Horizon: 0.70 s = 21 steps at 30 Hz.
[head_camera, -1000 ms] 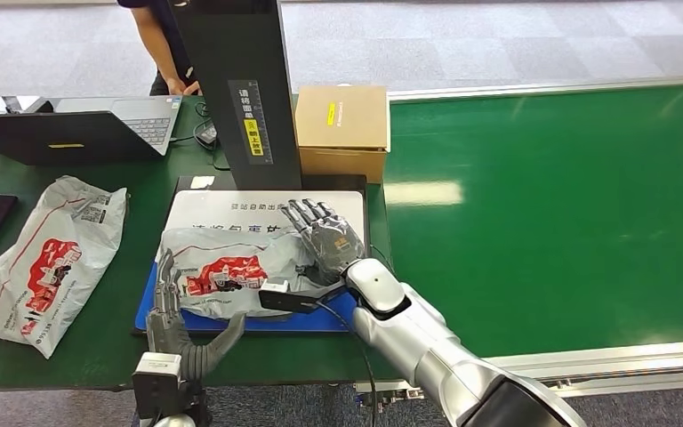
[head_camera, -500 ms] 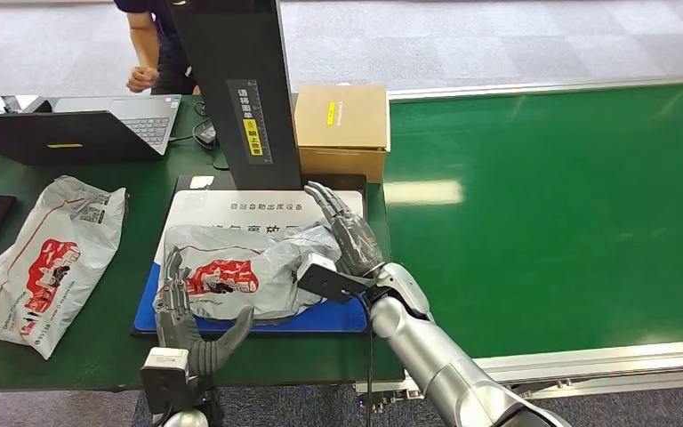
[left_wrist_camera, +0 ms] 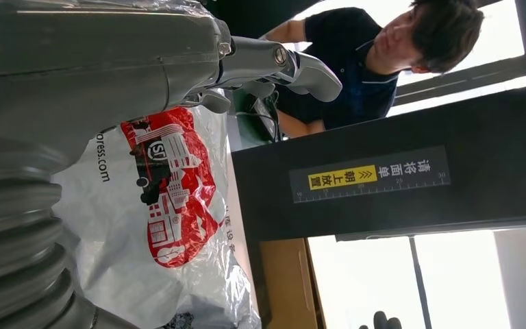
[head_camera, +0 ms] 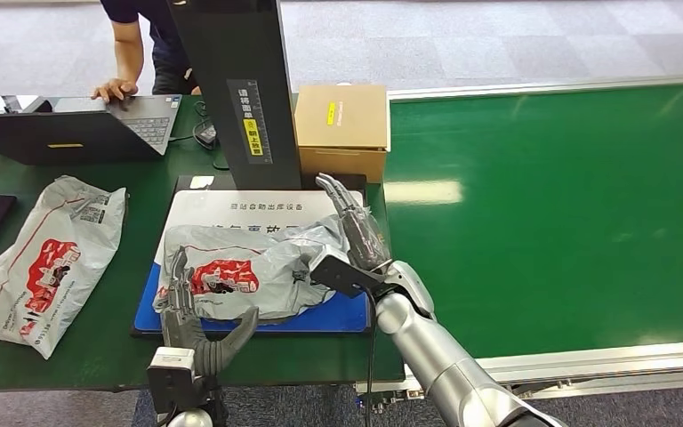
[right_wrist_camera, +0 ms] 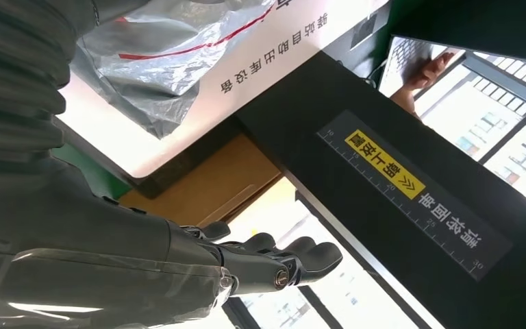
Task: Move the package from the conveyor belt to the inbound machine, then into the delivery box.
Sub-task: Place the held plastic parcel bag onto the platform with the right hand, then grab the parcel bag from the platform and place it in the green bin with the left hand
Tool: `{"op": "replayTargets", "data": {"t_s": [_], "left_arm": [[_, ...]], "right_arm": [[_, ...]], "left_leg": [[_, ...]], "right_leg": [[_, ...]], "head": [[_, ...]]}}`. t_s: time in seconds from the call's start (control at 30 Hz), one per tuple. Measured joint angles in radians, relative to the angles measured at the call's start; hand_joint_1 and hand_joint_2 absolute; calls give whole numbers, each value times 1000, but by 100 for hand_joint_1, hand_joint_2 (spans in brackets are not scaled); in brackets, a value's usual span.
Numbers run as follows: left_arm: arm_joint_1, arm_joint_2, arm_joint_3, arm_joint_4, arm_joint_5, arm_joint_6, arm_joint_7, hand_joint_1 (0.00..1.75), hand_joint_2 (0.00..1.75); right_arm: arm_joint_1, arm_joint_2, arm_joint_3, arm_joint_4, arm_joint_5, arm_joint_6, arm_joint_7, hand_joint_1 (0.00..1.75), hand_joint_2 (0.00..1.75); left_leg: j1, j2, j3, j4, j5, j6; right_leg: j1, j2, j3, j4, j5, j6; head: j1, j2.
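Green table [head_camera: 124, 342] on the left, green conveyor belt [head_camera: 551, 213] running off right. We are noting a spare bag [head_camera: 40, 258] lying far left, a laptop [head_camera: 76, 129] and a person's hand behind it. The package [head_camera: 240, 271] is resting on the inbound machine's platform [head_camera: 258, 206], so the first leg looks done; the delivery box [head_camera: 341, 129] is waiting. Our left hand [head_camera: 191, 316] is touching its near edge, fingers spread, holding nothing. Our right hand [head_camera: 356, 236] is standing flat against its right end, fingers straight.

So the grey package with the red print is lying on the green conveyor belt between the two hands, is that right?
Not quite: the head view shows the package lying on the inbound machine's platform, between the left hand and right hand, beside the conveyor belt.
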Motion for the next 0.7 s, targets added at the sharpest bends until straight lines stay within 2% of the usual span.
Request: {"op": "replayTargets", "data": {"t_s": [0.13,0.23,0.43,0.57,0.7], "left_arm": [[-1,2,-8,2,14,32,0,0,175],[2,5,-16,3,8,51,0,0,175],[20,12,-19,-4,-60,65,9,0,175],[26,19,-18,-14,-94,60,19,0,175],[25,30,-18,-16,-118,54,23,0,175]], "right_arm": [[-2,0,-1,0,-66,6,-46,0,175],[6,1,-1,-19,-128,-39,-93,0,175],[100,-3,3,-171,-283,-93,-155,0,175],[174,-23,24,-283,-371,-5,-158,0,175],[240,-40,33,-364,-404,87,-166,0,175]], "left_leg": [[0,0,0,0,0,0],[0,0,0,0,0,0],[0,0,0,0,0,0],[0,0,-1,0,-1,0],[0,0,0,0,-1,0]], "right_leg": [[0,0,0,0,0,0],[0,0,0,0,0,0],[0,0,0,0,0,0],[0,0,-1,0,0,0],[0,0,0,0,0,0]], "head": [[0,0],[0,0],[0,0],[0,0],[0,0]]}}
